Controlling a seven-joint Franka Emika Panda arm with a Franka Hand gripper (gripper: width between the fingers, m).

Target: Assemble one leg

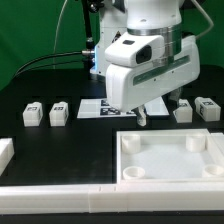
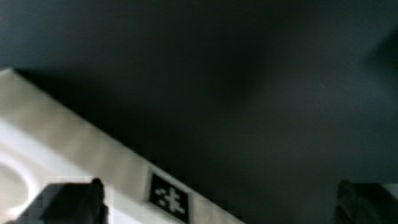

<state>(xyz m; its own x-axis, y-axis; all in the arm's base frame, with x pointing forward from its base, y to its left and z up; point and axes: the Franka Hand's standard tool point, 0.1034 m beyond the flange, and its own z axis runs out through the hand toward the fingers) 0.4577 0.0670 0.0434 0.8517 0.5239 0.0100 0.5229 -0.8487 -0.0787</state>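
Four small white legs with black-and-white tags stand on the black table: two at the exterior view's left (image 1: 32, 113) (image 1: 58, 112) and two at its right (image 1: 183, 111) (image 1: 207, 108). The large white tray (image 1: 170, 172) with round corner sockets lies in front. My gripper (image 1: 144, 116) hangs low over the table just behind the tray's back edge, between the two pairs of legs. In the wrist view the gripper (image 2: 221, 205) is open and empty, with dark fingers (image 2: 71, 203) wide apart. A tagged white edge of the tray (image 2: 107, 150) lies beside one finger. No leg shows in the wrist view.
The marker board (image 1: 92, 107) lies flat on the table behind the gripper, partly hidden by the arm. A long white rail (image 1: 60, 190) runs along the front edge. A white block (image 1: 5, 150) sits at the exterior view's left. Cables hang behind the arm.
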